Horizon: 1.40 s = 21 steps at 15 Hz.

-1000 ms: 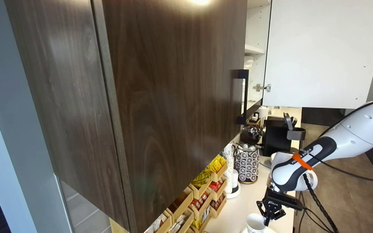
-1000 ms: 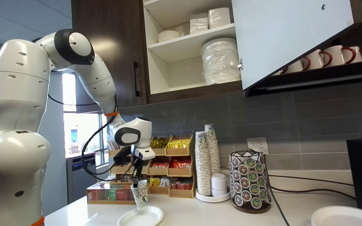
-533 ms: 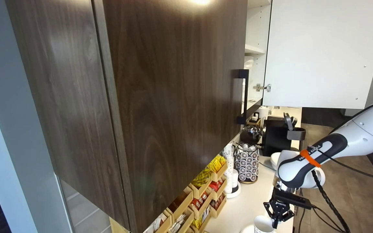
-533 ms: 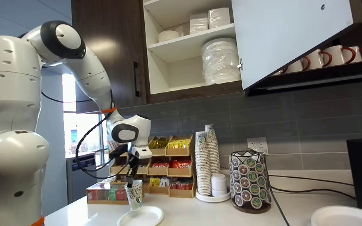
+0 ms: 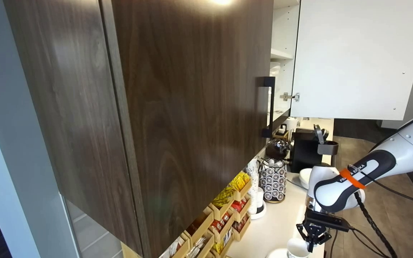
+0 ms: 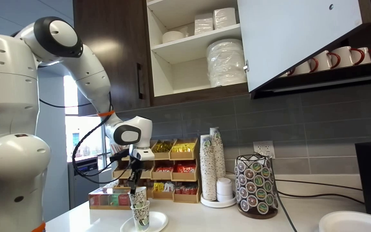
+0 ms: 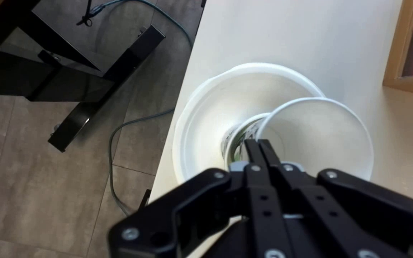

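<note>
Pincer point(image 7: 257, 143) grips a paper cup point(image 7: 319, 138); white inside, swirl-patterned outside.

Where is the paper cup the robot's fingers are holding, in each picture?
In an exterior view: held paper cup, bottom edge, right of centre.
In an exterior view: held paper cup, low, left of centre.
In the wrist view: held paper cup, right of centre.
Shared landmark: the white plate near it, in all three.

Smooth paper cup point(image 7: 319, 136), matt pincer point(image 7: 257, 142), glossy counter point(image 6: 201, 219)
</note>
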Available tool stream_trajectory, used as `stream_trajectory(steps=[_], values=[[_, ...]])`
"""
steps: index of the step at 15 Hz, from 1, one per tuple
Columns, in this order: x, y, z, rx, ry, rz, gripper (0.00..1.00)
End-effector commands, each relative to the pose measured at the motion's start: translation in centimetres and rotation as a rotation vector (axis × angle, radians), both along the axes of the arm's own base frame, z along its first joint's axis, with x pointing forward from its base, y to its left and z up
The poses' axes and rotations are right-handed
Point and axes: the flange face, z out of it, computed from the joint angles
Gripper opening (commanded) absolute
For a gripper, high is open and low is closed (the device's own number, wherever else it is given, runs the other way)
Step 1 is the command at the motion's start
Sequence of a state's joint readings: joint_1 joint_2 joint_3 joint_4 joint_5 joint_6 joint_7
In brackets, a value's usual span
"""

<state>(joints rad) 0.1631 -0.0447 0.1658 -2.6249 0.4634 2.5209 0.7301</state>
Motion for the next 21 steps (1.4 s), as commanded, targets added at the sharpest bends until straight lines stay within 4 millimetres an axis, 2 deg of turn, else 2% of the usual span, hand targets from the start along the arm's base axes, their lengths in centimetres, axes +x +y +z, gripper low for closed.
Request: stream_trajectory(steps=[1, 4, 8, 11, 13, 21], values=[[-0.5, 0.1, 1.7, 0.017, -0.022, -0.002, 0.01], [-0.6, 0.0, 4.3, 0.014, -0.086, -0.008, 0.01], [-0.2, -1.8, 7.6, 0.024, -0.177, -0.071, 0.01], [0.1, -3.3, 8.8, 0.026, -0.209, -0.111, 0.01], [0.2, -5.0, 8.4, 0.016, -0.198, -0.162, 0.01], [0.6, -11.0, 3.3, 0.026, -0.088, -0.322, 0.01]])
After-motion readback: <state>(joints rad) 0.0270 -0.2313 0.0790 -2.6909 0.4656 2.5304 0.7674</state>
